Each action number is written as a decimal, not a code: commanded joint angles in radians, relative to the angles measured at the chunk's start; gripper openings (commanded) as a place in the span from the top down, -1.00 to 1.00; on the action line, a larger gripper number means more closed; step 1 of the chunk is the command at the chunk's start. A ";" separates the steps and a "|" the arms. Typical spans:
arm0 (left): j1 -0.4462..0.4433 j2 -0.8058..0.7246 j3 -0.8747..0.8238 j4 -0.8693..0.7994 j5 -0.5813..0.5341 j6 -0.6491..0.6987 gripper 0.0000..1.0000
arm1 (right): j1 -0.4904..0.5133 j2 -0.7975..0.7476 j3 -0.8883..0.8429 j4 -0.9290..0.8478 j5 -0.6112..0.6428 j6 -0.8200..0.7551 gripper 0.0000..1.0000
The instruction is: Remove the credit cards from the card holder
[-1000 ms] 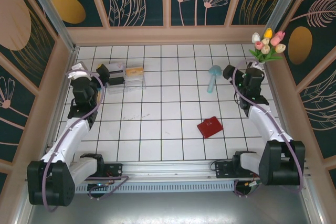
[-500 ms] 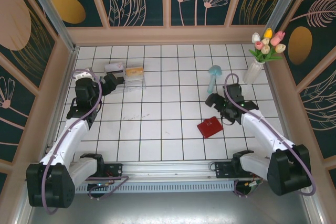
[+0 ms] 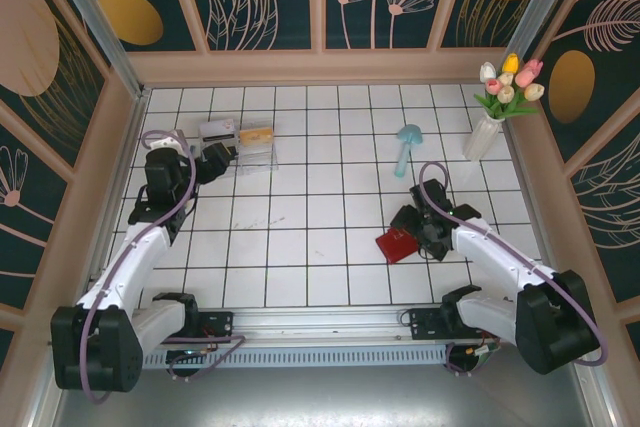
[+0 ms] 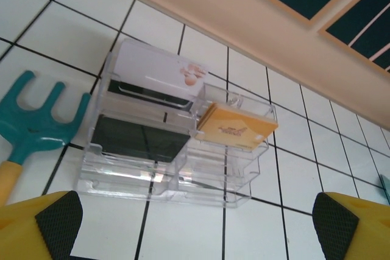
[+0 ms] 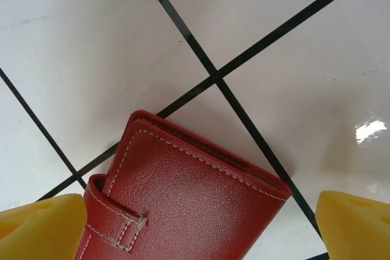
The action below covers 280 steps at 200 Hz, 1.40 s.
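Card holder (image 3: 397, 244) shut, desk (image 3: 310, 147) 4 o'clock; right hand (image 3: 415, 230) wide open over it, empty; left hand (image 3: 214, 160) wide open, empty, 10 o'clock.

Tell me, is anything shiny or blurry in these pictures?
Right wrist view: a bright glare spot sits on the glossy white tiled table, the small red stitched leather card holder is sharp, and the right gripper's yellow fingertips look soft; left wrist view: the clear plastic box glints along its edges; top external view: the light is even.
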 commanded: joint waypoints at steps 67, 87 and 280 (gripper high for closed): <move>0.004 0.086 0.017 -0.017 0.161 -0.038 -0.97 | 0.076 0.096 -0.005 0.150 -0.117 0.006 -0.76; -0.009 0.095 -0.005 0.016 0.216 -0.070 -0.97 | 0.099 0.153 0.004 0.191 -0.142 0.001 -0.74; -0.574 0.459 0.080 0.165 0.259 -0.255 -0.05 | 0.173 0.256 0.193 0.270 -0.084 -0.051 -0.60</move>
